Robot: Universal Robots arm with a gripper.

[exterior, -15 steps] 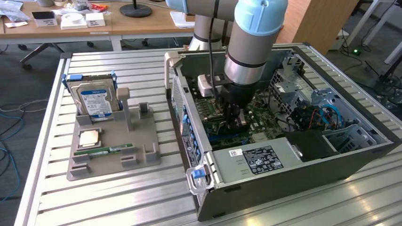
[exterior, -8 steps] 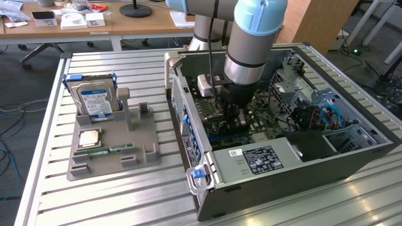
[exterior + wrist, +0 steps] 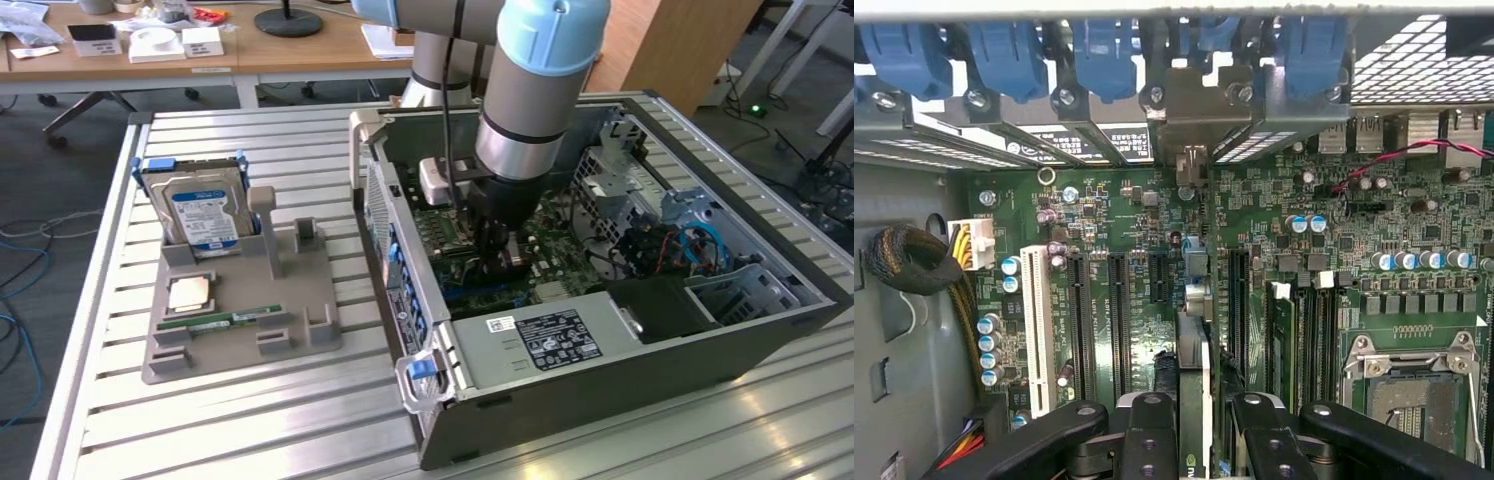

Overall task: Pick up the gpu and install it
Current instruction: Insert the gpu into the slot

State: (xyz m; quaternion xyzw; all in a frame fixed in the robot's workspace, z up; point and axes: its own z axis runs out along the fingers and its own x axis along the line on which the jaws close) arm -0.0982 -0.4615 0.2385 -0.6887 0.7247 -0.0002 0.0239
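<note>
I see my pincer clenched on the gpu, holding it edge-on above the motherboard slots inside the open computer case on the worktop.

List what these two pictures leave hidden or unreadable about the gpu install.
- Exterior view: the arm covers the gripper and the gpu inside the computer case.
- Wrist view: the gpu shows edge-on between the gripper fingers; its faces are out of sight.
- Wrist view: whether the card has reached its slot on the motherboard cannot be told.
- Exterior view: the hard drive label is too small to read.
</note>
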